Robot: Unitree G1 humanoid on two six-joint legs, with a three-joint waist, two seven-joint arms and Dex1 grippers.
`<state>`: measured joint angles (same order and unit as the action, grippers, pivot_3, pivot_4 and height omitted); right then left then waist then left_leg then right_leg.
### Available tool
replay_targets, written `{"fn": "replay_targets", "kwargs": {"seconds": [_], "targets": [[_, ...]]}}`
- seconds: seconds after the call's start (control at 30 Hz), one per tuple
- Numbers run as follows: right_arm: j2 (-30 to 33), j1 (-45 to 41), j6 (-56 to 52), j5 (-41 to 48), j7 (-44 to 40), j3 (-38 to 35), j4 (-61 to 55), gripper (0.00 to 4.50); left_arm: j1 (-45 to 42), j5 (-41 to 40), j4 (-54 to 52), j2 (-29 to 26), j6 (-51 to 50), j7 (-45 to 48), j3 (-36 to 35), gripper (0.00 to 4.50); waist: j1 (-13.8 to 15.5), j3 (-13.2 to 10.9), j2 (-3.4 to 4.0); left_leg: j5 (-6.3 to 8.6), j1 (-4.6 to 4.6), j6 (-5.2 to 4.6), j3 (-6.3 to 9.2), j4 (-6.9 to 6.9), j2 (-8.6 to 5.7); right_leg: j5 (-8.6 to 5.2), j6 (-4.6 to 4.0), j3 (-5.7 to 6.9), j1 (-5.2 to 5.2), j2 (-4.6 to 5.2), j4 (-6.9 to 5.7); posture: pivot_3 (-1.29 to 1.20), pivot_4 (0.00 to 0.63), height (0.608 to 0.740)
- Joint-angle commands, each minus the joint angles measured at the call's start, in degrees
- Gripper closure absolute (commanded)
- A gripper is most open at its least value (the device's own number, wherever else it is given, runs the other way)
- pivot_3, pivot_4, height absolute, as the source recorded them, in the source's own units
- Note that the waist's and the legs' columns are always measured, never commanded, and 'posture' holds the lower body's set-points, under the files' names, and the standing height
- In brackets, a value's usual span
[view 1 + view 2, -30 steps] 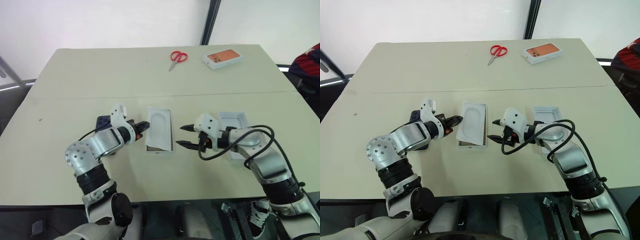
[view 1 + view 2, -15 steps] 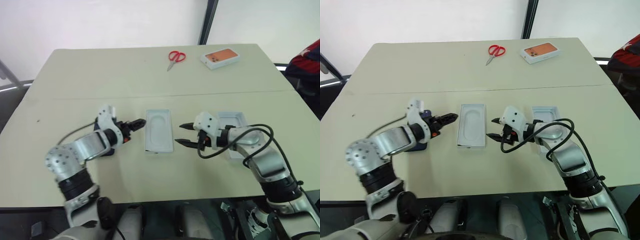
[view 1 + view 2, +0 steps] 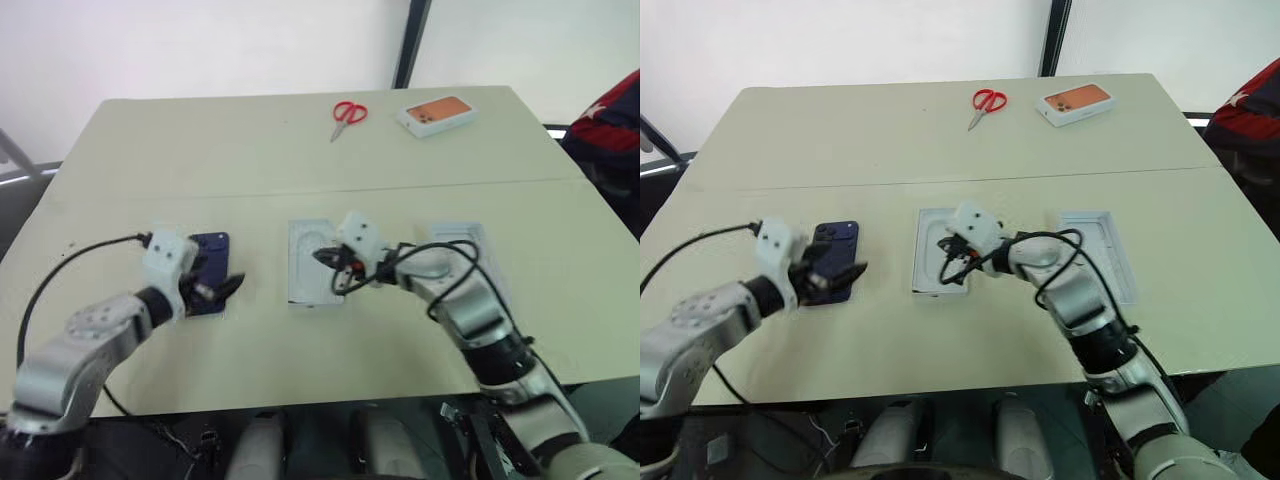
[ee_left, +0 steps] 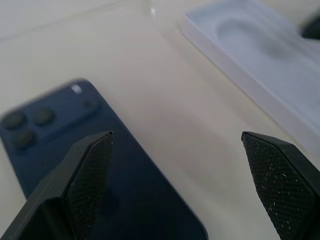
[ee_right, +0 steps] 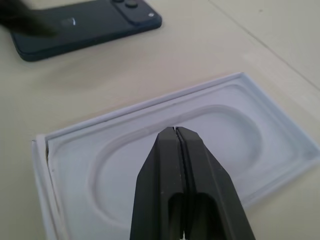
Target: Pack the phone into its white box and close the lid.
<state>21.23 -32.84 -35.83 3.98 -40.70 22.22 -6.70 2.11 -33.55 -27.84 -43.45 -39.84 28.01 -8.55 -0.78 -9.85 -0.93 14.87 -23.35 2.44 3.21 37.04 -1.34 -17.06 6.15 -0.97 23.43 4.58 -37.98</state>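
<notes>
Left gripper (image 4: 180,165): its two black, textured fingers (image 4: 87,175) rise spread wide apart, with nothing between them.
Phone (image 4: 75,155): dark navy, lying flat on the table (image 4: 165,100); one finger stands in front of it, and whether they touch cannot be told.
Camera cluster (image 4: 30,122): three round lenses at the phone's far corner.
White insert (image 4: 260,75): a flat tray with an oval recess, lying apart from the phone on the other finger's side.
Dark shape (image 4: 311,27): blurred at the frame edge above the insert, too unclear to name.
</notes>
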Motion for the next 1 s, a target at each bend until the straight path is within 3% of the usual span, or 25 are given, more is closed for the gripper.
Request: {"fn": "replay_targets", "kwargs": {"seconds": [0.03, 0.37, 0.53, 0.73, 0.83, 1.0], "targets": [[-1.2, -2.0, 1.6, -4.2, 1.8, 3.2, 3.1, 4.47, 2.2, 2.0, -1.2, -0.6, 5.9, 5.3, -1.0, 0.16, 0.4, 0.0, -0.01, 0.03, -0.02, -0.05, 0.06, 0.02, -0.02, 0.01, -0.01, 0.07, -0.04, 0.05, 0.04, 0.00, 0.150, 0.740], [-2.3, -3.0, 4.1, -7.6, 1.7, 4.6, 5.3, 4.47, 7.0, -0.6, -2.8, 1.6, 4.9, 6.5, -7.5, 0.16, 0.0, 0.0, -0.02, 0.07, 0.00, -0.13, 0.09, 0.04, 0.02, 0.05, -0.04, 0.09, -0.08, 0.05, 0.06, 0.00, 0.150, 0.740], [-4.8, -5.6, 7.1, -5.3, 1.2, 1.5, 2.3, 4.47, 2.3, -7.2, 2.3, 6.0, -7.4, -4.6, -15.5, 0.16, -0.1, 0.0, 0.00, 0.07, 0.00, -0.13, 0.10, 0.05, 0.02, 0.05, -0.04, 0.12, -0.05, -0.03, 0.00, 0.00, 0.150, 0.740], [-9.7, -8.6, 6.4, -6.2, 1.1, 5.0, 3.7, 4.50, -4.8, -12.6, 5.0, 9.8, -18.7, -15.1, -22.4, 0.08, -0.3, 0.0, -0.04, 0.07, 0.00, -0.12, 0.12, 0.08, 0.04, 0.06, -0.02, 0.16, -0.01, -0.08, -0.08, 0.00, 0.150, 0.740], [-14.1, -11.6, 5.7, -9.4, 2.1, 9.4, 8.5, 4.50, -11.3, -14.3, 10.5, 8.9, -28.3, -20.2, -24.1, 0.08, -0.4, 0.0, -0.05, 0.03, 0.01, -0.06, 0.16, 0.09, 0.04, 0.06, -0.02, 0.18, 0.00, -0.11, -0.14, 0.00, 0.150, 0.740], [-19.3, -15.1, 5.9, -12.3, 3.1, 12.8, 16.7, 4.50, -17.6, -14.6, 16.0, 7.3, -38.5, -20.9, -22.7, 0.08, -0.4, 0.0, -0.06, 0.01, 0.02, -0.02, 0.14, 0.07, 0.00, 0.06, -0.02, 0.17, 0.02, -0.11, -0.11, 0.00, 0.150, 0.740]]}}
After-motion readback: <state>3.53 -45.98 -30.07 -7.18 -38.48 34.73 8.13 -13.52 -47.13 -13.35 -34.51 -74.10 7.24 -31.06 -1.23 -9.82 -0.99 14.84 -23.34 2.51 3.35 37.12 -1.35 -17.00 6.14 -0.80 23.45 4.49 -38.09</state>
